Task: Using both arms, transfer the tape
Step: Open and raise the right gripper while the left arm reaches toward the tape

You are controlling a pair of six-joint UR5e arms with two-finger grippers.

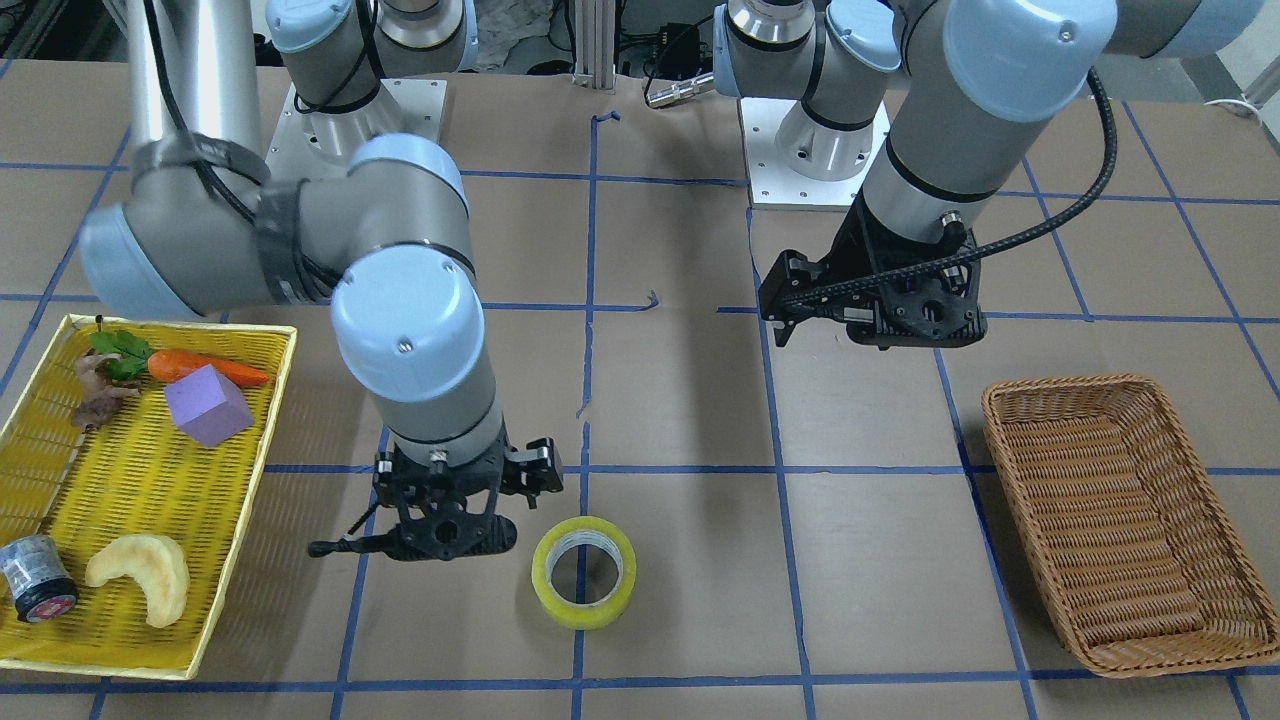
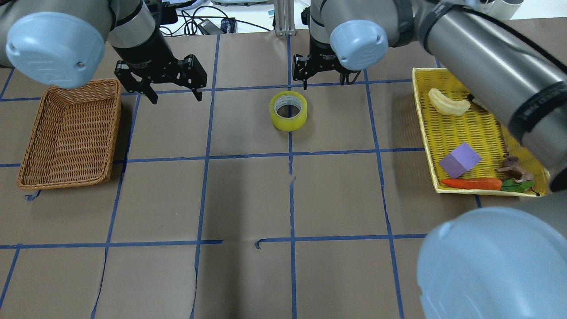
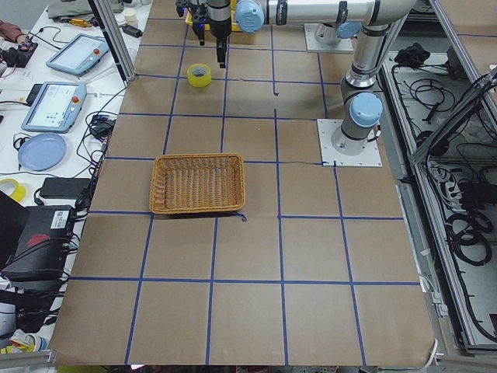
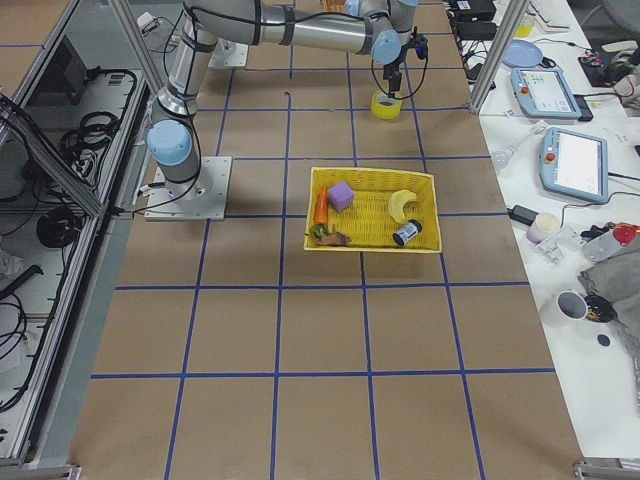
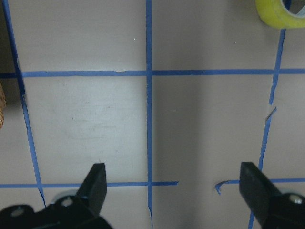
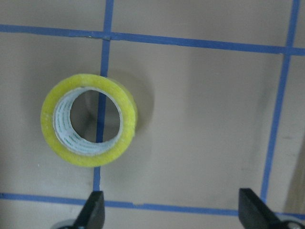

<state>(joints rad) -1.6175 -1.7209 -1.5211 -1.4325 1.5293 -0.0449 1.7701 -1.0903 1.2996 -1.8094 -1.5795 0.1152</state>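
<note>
Hovering near the brown woven wicker basket (image 2: 71, 133), the left black two-finger hand (image 2: 175, 95) is spread wide; the translucent yellow packing-tape roll (image 2: 288, 123) lies flat on the brown papered bench (image 2: 248, 199), just beside the right hand (image 2: 323, 82), also spread, grasping nothing

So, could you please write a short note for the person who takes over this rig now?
Right pincer: open, empty, just beside the tape.
Left pincer: open, empty, hovering near the wicker basket.
Tape: lying flat mid-table on a blue line, held by neither.
Done: nothing held; basket empty.
Left: grasp the tape and transfer it, probably toward the basket.
</note>
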